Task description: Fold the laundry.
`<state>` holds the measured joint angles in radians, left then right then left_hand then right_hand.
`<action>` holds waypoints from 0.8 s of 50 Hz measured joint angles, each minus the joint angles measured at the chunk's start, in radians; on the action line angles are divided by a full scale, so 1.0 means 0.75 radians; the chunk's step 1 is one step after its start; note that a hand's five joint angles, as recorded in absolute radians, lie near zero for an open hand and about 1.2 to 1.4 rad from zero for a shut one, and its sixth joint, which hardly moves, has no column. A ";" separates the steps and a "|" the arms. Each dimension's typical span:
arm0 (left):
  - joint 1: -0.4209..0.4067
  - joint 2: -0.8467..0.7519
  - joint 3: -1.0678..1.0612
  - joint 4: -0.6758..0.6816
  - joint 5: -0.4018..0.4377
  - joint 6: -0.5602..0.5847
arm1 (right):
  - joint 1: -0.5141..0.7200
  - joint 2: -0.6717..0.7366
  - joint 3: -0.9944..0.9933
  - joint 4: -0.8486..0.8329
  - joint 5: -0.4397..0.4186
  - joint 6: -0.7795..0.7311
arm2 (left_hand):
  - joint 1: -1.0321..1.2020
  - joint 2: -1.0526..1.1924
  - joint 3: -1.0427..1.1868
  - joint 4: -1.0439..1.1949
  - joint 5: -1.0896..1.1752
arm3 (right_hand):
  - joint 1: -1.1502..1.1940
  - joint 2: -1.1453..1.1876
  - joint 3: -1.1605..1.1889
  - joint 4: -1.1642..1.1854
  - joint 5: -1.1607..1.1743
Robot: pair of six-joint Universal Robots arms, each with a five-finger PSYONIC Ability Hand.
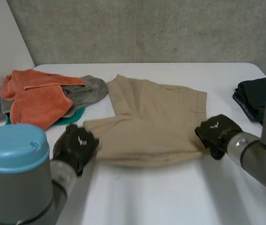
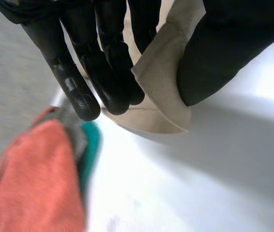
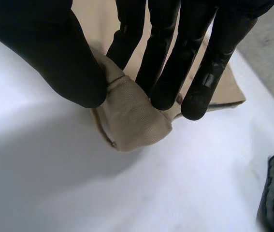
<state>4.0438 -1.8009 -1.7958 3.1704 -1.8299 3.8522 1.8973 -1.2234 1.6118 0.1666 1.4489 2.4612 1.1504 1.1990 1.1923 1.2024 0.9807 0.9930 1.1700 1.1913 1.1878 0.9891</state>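
I have the tan garment (image 1: 151, 122) lying spread across the middle of the desk (image 1: 170, 197), its near edge facing the arms. My left hand (image 1: 76, 146) is at the garment's near left corner. In its wrist view the fingers (image 2: 108, 72) and thumb are closed on a fold of that tan cloth, pinching it just above the desk. My right hand (image 1: 216, 133) is at the near right corner, and its fingers (image 3: 168, 63) and thumb squeeze a bunched-up bit of the cloth there. Towards the desk's left edge sits a heap made of an orange towel (image 1: 34, 96), a grey cloth (image 1: 88, 89) and a teal cloth (image 1: 74, 117) underneath. At the right edge lies a dark folded garment (image 1: 257, 96).
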 measured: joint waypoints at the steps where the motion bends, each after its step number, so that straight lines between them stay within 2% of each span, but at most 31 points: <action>1: 0.000 0.000 0.000 0.000 0.000 0.000 | 0.000 0.000 0.000 0.000 0.000 0.000 | 0.000 0.000 0.000 0.000 0.000 | 0.000 0.000 0.000 0.000 0.000; 3: -0.045 0.037 -0.038 -0.168 0.006 0.000 | -0.001 -0.095 0.050 0.171 0.001 -0.106 | 0.000 0.000 0.000 0.000 0.000 | 0.000 0.000 0.000 0.000 0.000; 6: -0.093 0.051 -0.063 -0.301 0.009 -0.001 | -0.001 -0.156 0.102 0.277 0.002 -0.209 | -0.007 -0.042 -0.034 -0.039 -0.010 | 0.000 0.000 0.000 0.000 0.000; 7: -0.103 0.052 -0.066 -0.324 0.010 -0.002 | -0.001 -0.166 0.113 0.292 0.002 -0.228 | -0.131 -0.174 -0.169 -0.179 -0.115 | 0.000 0.000 0.000 0.000 0.000; 8: -0.120 0.053 -0.070 -0.355 0.009 -0.003 | -0.002 -0.181 0.133 0.312 0.002 -0.260 | -0.467 -0.481 -0.471 -0.487 -0.395 | 0.000 0.000 0.000 0.000 0.000; 10: -0.144 0.051 -0.065 -0.380 0.009 -0.005 | -0.001 -0.204 0.178 0.323 -0.001 -0.311 | -0.755 -0.769 -0.754 -0.757 -0.429 | 0.000 0.000 0.000 0.000 0.000; 11: -0.144 0.051 -0.065 -0.380 0.009 -0.005 | -0.001 -0.204 0.178 0.323 -0.001 -0.311 | -0.755 -0.769 -0.754 -0.757 -0.429 | 0.000 0.000 0.000 0.000 0.000; 12: -0.153 0.049 -0.052 -0.376 0.007 -0.005 | 0.000 -0.212 0.207 0.305 -0.003 -0.332 | -0.967 -0.994 -0.970 -0.997 -0.429 | 0.000 0.000 0.000 0.000 0.000; 14: -0.154 0.048 -0.021 -0.346 0.003 -0.004 | 0.000 -0.213 0.231 0.269 -0.005 -0.338 | -1.073 -1.158 -1.143 -1.164 -0.429 | 0.000 0.000 0.000 0.000 0.000; 17: -0.144 0.048 0.035 -0.290 0.000 -0.001 | 0.000 -0.211 0.255 0.208 -0.007 -0.334 | -1.188 -1.257 -1.249 -1.268 -0.429 | 0.000 0.000 0.000 0.000 0.000; 24: -0.036 0.028 0.255 -0.070 0.045 0.000 | -0.001 -0.205 0.267 0.118 -0.008 -0.314 | -1.192 -1.265 -1.252 -1.273 -0.429 | 0.000 0.000 0.000 0.000 0.000; 27: -0.025 0.019 0.278 -0.047 0.059 0.000 | -0.001 -0.205 0.267 0.115 -0.008 -0.313 | -1.192 -1.265 -1.252 -1.273 -0.429 | 0.000 0.000 0.000 0.000 0.000; 28: 0.038 -0.067 0.414 0.080 0.182 0.001 | 0.001 -0.204 0.266 0.086 -0.006 -0.306 | -1.192 -1.265 -1.252 -1.271 -0.429 | 0.000 0.000 0.000 0.000 0.000; 29: 0.047 -0.084 0.434 0.093 0.203 0.001 | 0.001 -0.204 0.266 0.083 -0.006 -0.305 | -1.190 -1.261 -1.249 -1.269 -0.429 | 0.000 0.000 0.000 0.000 0.000; 30: 0.075 -0.142 0.499 0.126 0.269 0.001 | 0.001 -0.203 0.266 0.071 -0.006 -0.299 | -1.180 -1.254 -1.243 -1.262 -0.429 | 0.000 0.000 0.000 0.000 0.000; 33: 0.099 -0.195 0.555 0.144 0.324 0.001 | 0.001 -0.202 0.266 0.066 -0.006 -0.295 | -1.129 -1.199 -1.194 -1.207 -0.429 | 0.000 0.000 0.000 0.000 0.000; 34: 0.157 -0.340 0.702 0.171 0.448 -0.001 | 0.000 -0.201 0.266 0.059 -0.006 -0.289 | -1.081 -1.154 -1.147 -1.157 -0.429 | 0.000 0.000 0.000 0.000 0.000; 40: 0.237 -0.727 1.120 0.107 0.646 -0.003 | 0.000 -0.170 0.266 0.014 -0.008 -0.240 | -1.054 -1.113 -1.104 -1.115 -0.429 | 0.000 0.000 0.000 0.000 0.000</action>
<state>4.2213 -2.3460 -0.9559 3.2509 -1.3454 3.8497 1.8974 -1.3507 1.8116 0.1768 1.4433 2.2810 0.3603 0.3643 0.3643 0.3662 0.6591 0.9930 1.1700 1.1913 1.1878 0.9892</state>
